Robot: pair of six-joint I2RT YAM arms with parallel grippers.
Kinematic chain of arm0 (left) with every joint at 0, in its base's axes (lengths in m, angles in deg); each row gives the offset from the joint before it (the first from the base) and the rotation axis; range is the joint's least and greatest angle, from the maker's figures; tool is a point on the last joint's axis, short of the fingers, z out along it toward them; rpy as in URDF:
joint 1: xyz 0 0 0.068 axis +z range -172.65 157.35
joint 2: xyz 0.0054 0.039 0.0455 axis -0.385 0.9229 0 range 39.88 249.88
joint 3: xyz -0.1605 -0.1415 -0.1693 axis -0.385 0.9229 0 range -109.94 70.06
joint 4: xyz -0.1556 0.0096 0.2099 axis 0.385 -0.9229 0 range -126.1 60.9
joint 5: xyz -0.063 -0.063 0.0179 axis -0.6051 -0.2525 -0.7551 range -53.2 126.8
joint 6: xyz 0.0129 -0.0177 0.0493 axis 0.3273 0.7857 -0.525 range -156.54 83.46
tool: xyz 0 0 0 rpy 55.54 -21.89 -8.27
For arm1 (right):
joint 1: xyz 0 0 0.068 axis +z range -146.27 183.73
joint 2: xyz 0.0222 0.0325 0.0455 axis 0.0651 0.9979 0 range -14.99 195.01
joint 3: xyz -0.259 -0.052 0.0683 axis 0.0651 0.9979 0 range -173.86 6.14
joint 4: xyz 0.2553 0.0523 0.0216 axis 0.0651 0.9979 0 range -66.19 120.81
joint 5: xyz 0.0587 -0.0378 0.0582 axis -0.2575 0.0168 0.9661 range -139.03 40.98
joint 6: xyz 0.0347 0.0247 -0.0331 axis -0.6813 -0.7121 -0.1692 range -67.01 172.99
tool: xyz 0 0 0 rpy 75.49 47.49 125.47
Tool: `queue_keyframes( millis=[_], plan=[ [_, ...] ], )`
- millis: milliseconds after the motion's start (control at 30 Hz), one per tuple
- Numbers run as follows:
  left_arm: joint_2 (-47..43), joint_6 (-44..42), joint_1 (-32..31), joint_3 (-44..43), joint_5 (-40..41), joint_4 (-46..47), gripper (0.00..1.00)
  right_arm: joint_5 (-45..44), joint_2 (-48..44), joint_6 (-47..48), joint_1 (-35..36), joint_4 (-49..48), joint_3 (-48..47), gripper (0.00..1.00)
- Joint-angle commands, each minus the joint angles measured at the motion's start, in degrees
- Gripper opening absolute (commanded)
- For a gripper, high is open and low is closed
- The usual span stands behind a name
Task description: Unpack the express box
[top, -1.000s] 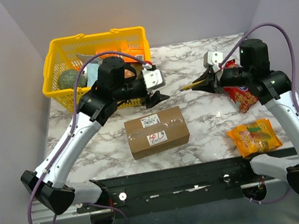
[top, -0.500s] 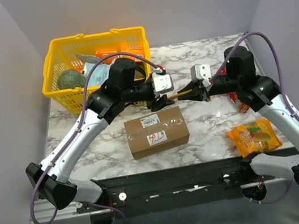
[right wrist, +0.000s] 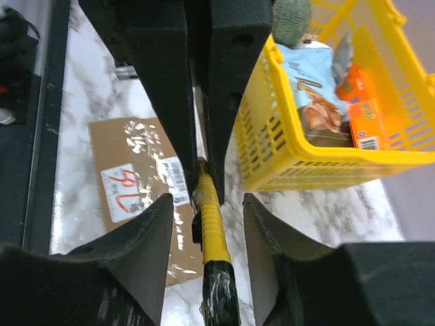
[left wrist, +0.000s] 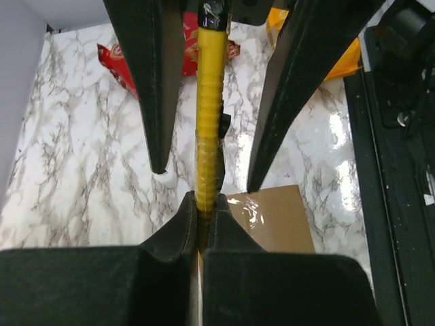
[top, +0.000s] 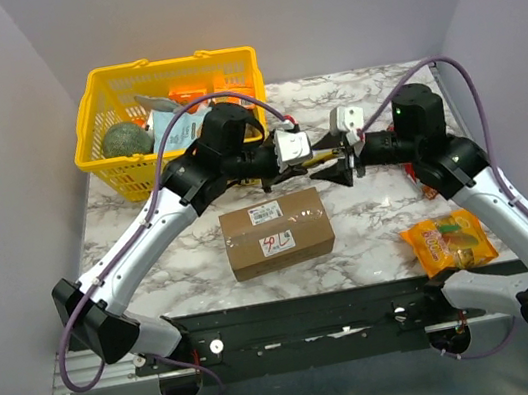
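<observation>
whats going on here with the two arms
Looks like a handover above the express box: the left gripper is shut on the tip of a yellow tool, likely a cutter, while the right gripper stands open around its handle. The box lies closed and taped on the table.

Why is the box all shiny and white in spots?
Left wrist view: light bounces off the clear tape on the box, and the table shines white too. Right wrist view: the same tape glares near the label. Top view: the tape glints in small white spots.
</observation>
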Motion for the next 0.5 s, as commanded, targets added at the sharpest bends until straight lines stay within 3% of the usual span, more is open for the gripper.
queue_keyframes(
  millis=[0,67,133,167,300,333,467],
  plan=[
    [-2.38,-2.07,2.30,-0.16,6.52,-6.17,0.00,-17.45,-1.85,-13.30,0.30,-6.65,0.42,0.78],
    [-5.98,-2.69,8.15,1.94,8.71,-8.55,0.00,-23.38,-2.03,-19.52,-1.19,-7.09,-0.54,0.87],
    [-8.70,-5.39,13.01,2.39,9.60,-15.91,0.00,-25.61,-1.50,-23.06,-3.56,-6.22,-1.33,0.90],
    [-9.50,-11.94,16.42,2.30,11.87,-20.04,0.00,-25.52,-1.24,-26.56,-5.92,-5.17,-1.77,0.90],
    [-15.39,-23.75,21.98,6.78,18.28,-39.09,0.00,-25.25,-1.06,-28.88,-8.32,-4.45,-0.02,0.94],
    [-16.88,-24.31,22.69,7.74,19.70,-41.41,0.00,-25.60,-0.97,-28.88,-8.32,-4.54,0.42,0.99],
    [-17.25,-15.02,25.86,16.43,35.06,-44.59,0.00,-25.96,0.25,-28.70,-8.58,-5.24,1.04,1.00]
  ],
)
